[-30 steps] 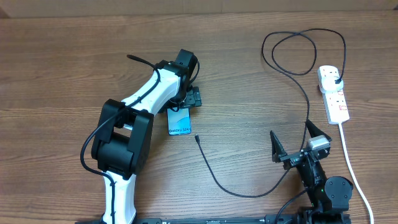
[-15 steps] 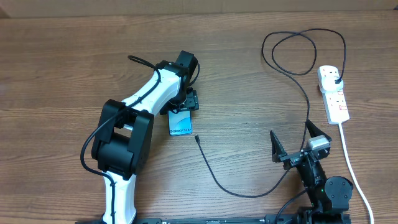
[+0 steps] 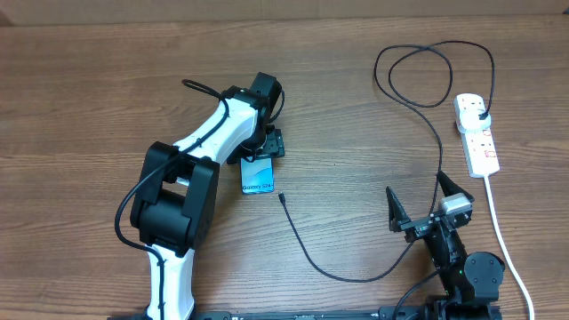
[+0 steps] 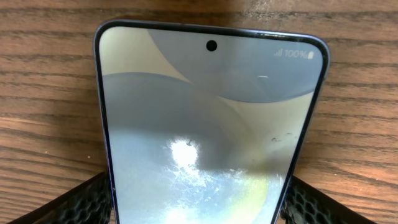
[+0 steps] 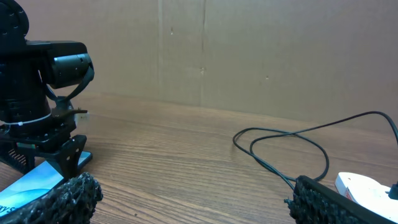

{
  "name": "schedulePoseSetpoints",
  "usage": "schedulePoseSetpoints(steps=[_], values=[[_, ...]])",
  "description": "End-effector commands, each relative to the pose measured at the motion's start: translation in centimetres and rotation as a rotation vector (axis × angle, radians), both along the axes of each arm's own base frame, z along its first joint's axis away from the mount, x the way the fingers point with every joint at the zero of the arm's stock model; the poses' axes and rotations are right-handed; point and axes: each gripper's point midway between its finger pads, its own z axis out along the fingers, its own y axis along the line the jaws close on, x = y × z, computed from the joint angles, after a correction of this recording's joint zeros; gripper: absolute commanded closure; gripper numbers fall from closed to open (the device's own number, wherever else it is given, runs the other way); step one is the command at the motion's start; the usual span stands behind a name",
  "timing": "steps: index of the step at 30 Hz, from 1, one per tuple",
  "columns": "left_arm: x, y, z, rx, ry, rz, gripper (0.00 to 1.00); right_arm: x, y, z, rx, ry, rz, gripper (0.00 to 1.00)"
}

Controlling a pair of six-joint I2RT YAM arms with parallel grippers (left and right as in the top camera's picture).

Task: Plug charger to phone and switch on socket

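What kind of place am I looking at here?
Likely a robotics test bench: left arm and right arm at a wood-grain table, a cardboard backdrop behind, phone and power strip laid out.

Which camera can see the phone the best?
The left wrist view: the phone fills the picture, so its screen, camera dot and battery sign are clear. The overhead view shows it small, with its top hidden under the left arm. The right wrist view catches only a blue corner at the lower left.
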Motion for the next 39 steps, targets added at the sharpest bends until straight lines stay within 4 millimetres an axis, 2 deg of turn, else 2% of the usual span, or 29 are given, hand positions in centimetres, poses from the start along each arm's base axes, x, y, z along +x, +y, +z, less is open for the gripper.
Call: schedulePoseSetpoints(steps=[1,39], values=[[-2.43,1.55,-3.06,0.075,0.099,-0.011,0.15,-0.02,0.16,-0.17,-0.001,-0.004,0.007,0.00],[-2.46,1.98,-3.07,0.041,0.121,0.013,0.13,-0.02,0.16,-0.17,-0.002,-0.004,0.007,0.00]])
